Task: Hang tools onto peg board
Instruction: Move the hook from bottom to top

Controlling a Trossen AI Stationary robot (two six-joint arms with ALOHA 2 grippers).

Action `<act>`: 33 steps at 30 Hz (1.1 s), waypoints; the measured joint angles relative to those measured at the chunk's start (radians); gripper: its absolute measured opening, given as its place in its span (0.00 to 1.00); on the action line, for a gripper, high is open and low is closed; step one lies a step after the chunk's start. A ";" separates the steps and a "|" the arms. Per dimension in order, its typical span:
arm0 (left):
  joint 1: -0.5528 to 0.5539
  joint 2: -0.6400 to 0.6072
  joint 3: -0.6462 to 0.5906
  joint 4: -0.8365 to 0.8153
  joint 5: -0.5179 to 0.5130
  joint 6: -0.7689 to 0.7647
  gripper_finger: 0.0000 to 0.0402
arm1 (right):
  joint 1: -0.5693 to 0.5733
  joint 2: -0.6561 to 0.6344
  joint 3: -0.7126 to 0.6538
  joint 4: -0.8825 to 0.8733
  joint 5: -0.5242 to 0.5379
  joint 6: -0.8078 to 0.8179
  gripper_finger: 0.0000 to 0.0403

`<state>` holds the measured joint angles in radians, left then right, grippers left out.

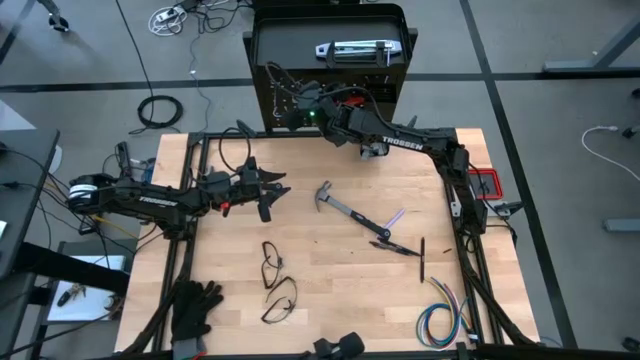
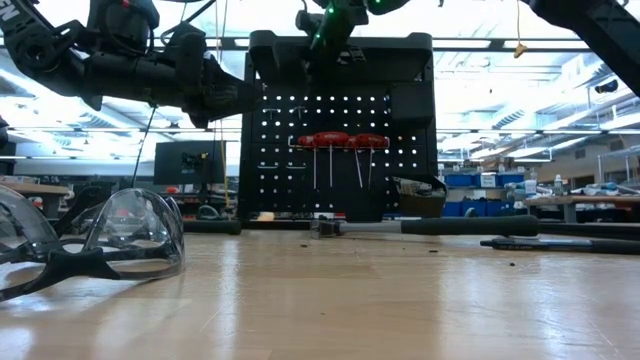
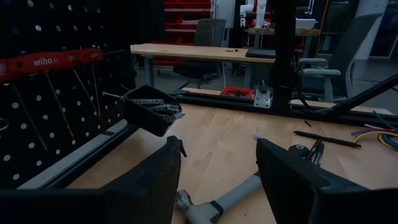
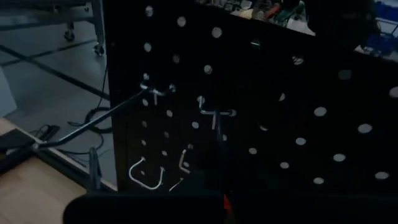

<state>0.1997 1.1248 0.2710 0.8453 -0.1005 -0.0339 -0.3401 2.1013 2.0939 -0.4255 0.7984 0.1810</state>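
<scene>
Left gripper (image 1: 272,190) jaws apart and empty, right gripper (image 1: 290,112) jaws together up at the peg board (image 2: 335,130).
Hammer (image 1: 350,215) lies mid-surface just past the left jaws, handle slanting toward the right edge; left arm looks nearer, I think.

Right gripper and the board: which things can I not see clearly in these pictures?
- Right gripper, high view: its fingertips blend into the dark peg board.
- Right wrist view: the fingers sit in shadow, and any held thing is hidden.
- Small black bin, left wrist view: its contents are too small to identify.
- Hammer: cut off by the left gripper.
</scene>
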 joint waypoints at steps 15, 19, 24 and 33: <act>0.000 0.000 0.000 0.004 -0.002 -0.005 0.51 | 0.005 0.007 0.000 0.057 0.024 0.206 0.02; 0.000 0.000 0.000 0.003 -0.001 -0.026 0.51 | 0.009 0.007 -0.001 0.080 0.026 0.250 0.02; 0.000 0.000 0.000 -0.001 0.000 -0.026 0.51 | 0.017 0.008 -0.001 0.107 0.040 0.270 0.02; 0.000 0.000 0.000 -0.003 0.002 -0.024 0.51 | 0.022 0.010 -0.024 0.145 0.032 0.275 0.03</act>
<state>0.1997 1.1248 0.2710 0.8420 -0.0981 -0.0578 -0.3180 2.1113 2.0699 -0.2806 0.8300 0.4558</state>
